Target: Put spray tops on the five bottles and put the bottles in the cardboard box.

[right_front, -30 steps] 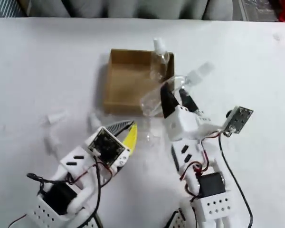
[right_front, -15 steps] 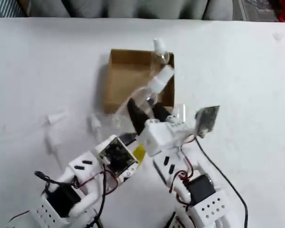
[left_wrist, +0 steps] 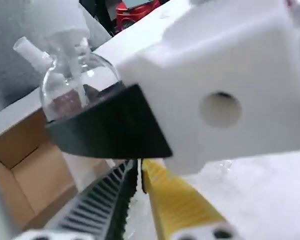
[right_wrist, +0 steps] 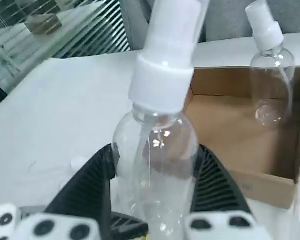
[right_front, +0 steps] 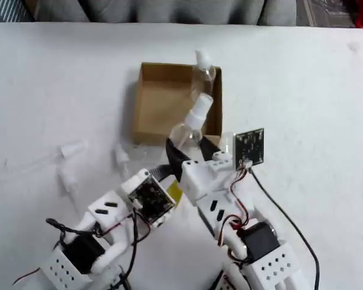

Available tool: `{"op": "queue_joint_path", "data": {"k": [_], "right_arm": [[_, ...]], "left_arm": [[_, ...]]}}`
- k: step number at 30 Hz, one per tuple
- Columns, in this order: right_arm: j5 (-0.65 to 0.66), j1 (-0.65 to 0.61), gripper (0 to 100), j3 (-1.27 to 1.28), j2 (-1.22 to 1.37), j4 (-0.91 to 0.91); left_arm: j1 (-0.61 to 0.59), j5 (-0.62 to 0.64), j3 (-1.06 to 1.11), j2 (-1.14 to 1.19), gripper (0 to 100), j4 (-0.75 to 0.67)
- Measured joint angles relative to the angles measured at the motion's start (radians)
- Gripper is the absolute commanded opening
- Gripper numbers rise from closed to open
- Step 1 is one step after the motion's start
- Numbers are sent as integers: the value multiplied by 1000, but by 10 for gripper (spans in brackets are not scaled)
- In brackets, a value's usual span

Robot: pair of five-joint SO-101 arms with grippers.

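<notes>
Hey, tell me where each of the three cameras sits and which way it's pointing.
High view: fixed above the table, looking down on the box; left arm and right arm show.
Right wrist view: on the right arm, looking along the right gripper, shut on a bottle, toward the box.
Left wrist view: on the left arm, low, looking over the shut left gripper at the right gripper.
Shared: both wrist views show that bottle and the box.
</notes>
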Motion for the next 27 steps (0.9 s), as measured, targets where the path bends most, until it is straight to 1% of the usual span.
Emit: {"op": "queue_joint_path", "data": {"k": [7, 12, 15, 20, 23, 27], "right_arm": [[6, 2, 15, -18, -101, 92], [84, -2, 15, -20, -216, 155], [100, -23, 15, -20, -239, 157], [100, -29, 15, -18, -209, 114], [98, 8, 15, -18, -138, 58], [98, 78, 15, -18, -49, -18]], "left_arm": [[0, -2, 0, -3, 21, 0], [0, -2, 0, -5, 21, 0], [0, -2, 0, -2, 21, 0], [-3, -2, 2, -2, 21, 0], [-15, -3, 2, -2, 21, 0], [-83, -3, 2, -2, 21, 0]]}}
